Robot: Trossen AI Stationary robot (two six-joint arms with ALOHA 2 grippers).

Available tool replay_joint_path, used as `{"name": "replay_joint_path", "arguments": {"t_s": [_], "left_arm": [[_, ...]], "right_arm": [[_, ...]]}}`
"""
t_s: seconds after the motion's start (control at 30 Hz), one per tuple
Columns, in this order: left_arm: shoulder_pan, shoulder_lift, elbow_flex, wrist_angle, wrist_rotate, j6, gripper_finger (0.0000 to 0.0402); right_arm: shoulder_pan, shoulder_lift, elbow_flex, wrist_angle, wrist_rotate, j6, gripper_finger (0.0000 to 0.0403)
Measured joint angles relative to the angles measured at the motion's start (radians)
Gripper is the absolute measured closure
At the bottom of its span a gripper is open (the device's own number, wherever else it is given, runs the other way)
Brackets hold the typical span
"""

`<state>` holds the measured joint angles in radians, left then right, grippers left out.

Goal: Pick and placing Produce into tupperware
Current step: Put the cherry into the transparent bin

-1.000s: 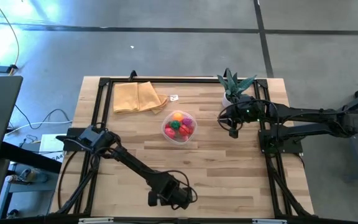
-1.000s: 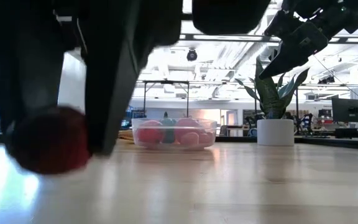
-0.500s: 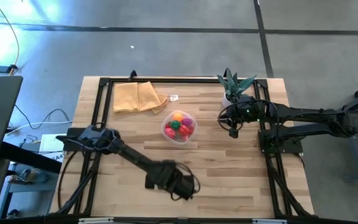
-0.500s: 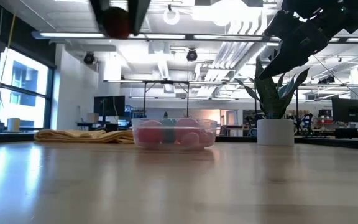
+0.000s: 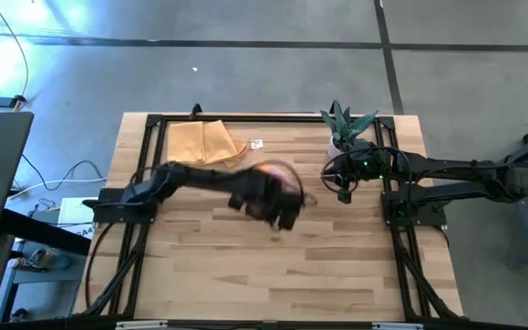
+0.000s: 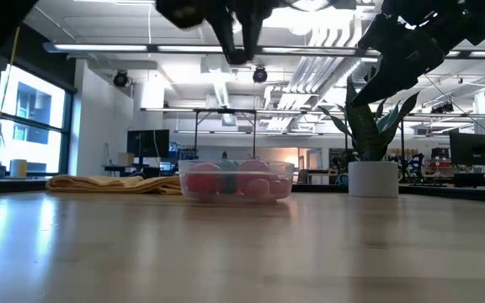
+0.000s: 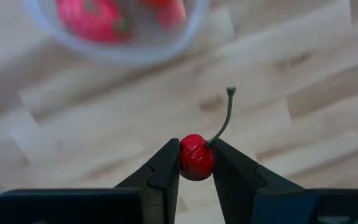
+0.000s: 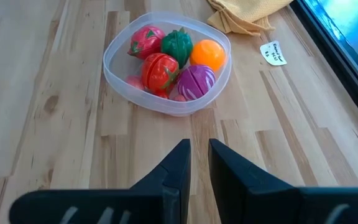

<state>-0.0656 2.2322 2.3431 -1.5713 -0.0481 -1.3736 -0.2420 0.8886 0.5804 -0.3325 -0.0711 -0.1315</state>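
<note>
My left gripper (image 7: 196, 152) is shut on a small red cherry (image 7: 196, 157) with a green stem. It hangs blurred above the round clear tupperware (image 8: 166, 62), covering most of it in the high view (image 5: 280, 203). The tupperware stands on the table (image 6: 236, 181) and holds red, green, orange and purple produce (image 8: 173, 59). Its rim shows in the left wrist view (image 7: 114, 46). My right gripper (image 8: 197, 162) waits slightly open in the air to the right of the tupperware (image 5: 344, 191), its fingers pointing toward it. My left gripper pinches the cherry's round red body (image 7: 196, 163) between its two fingertips (image 7: 166, 158). The fingers point down from above. The green stem (image 7: 224, 118) sticks out past the fingertips. The cherry is lifted clear of the table.
A folded yellow cloth (image 5: 204, 142) lies at the far left of the table. A small paper tag (image 8: 273, 53) lies beside it. A spiky green plant in a white pot (image 6: 370, 160) stands at the far right, behind my right gripper. Black frame rails (image 5: 145, 165) run along the table's sides.
My left gripper rose from the table's near edge, carrying the cherry lifted clear. It then swung toward the far edge and now hangs over the tupperware. It stayed shut on the cherry throughout.
</note>
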Motion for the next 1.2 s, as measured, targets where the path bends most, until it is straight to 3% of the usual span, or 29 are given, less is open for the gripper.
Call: {"name": "replay_joint_path", "arguments": {"t_s": [0.27,0.47,0.67,1.2], "left_arm": [[0.174,0.014,-0.001,0.0,0.015,0.273,0.0323],[0.232,0.032,-0.024,0.003,0.034,0.353,0.0323],[0.258,0.031,-0.14,0.035,0.107,0.356,0.0323],[0.256,0.029,-0.338,0.269,0.137,0.421,0.0323]], "right_arm": [[0.0,0.0,0.0,0.001,0.0,0.0,0.0357],[0.0,0.0,0.0,0.0,0.0,0.0,0.0357],[0.0,0.0,0.0,0.0,0.0,0.0,0.0357],[0.0,0.0,0.0,0.0,0.0,0.0,0.0357]]}}
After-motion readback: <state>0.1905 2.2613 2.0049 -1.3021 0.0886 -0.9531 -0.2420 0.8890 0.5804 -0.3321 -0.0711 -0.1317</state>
